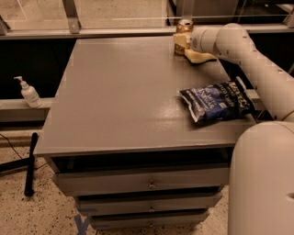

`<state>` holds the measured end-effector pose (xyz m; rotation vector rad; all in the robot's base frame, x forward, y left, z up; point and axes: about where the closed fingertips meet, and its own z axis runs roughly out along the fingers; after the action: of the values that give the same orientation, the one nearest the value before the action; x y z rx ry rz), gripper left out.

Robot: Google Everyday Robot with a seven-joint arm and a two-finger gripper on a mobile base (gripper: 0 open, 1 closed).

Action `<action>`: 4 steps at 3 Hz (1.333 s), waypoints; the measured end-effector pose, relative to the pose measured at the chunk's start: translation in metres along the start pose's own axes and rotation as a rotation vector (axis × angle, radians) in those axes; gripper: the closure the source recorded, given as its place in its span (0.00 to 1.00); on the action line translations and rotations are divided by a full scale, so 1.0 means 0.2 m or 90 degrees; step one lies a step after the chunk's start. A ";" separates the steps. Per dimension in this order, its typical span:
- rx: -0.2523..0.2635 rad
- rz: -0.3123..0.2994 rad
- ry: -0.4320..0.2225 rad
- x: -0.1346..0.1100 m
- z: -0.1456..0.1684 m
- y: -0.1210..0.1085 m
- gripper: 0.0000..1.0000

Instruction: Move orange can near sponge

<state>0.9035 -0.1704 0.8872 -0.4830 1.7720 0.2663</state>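
We start at the gripper (181, 43), right up against the orange can (184, 26) at the far right of the counter (119, 96). It covers the can's lower body on the side facing us. We cannot tell how far open the gripper is, or whether it has hold of the can. The can stands upright, its silver top clear above the gripper.

Just right of the can and a touch nearer to us lies the sponge (198, 56), pale yellow, flat on the counter under the white arm (257, 69). Whether can and sponge touch, we cannot tell.

Well nearer to us than the can, by the counter's right edge, sits the blue chip bag (216, 100), crinkled and lying flat.

The counter is plain grey with a dull sheen. Below its front edge, far below the can in our view, we count three drawers (149, 184), each with a small knob. Behind the can runs a glass partition (119, 13) on a metal rail. Far left of the can, a pump bottle (29, 93) stands on a low ledge. The floor (50, 215) is speckled, with a dark pole (30, 165) and a blue tape mark (81, 225).

Our count: one can, one sponge, one bag, one bottle.
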 end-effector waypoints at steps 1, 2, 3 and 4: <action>0.005 0.006 0.001 0.01 -0.03 0.00 0.04; 0.016 0.008 -0.007 0.00 -0.11 -0.02 0.00; 0.028 -0.003 -0.033 -0.06 -0.27 -0.06 0.00; 0.030 -0.013 -0.077 -0.12 -0.50 -0.15 0.00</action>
<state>0.8349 -0.2358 0.9374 -0.4415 1.6504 0.2340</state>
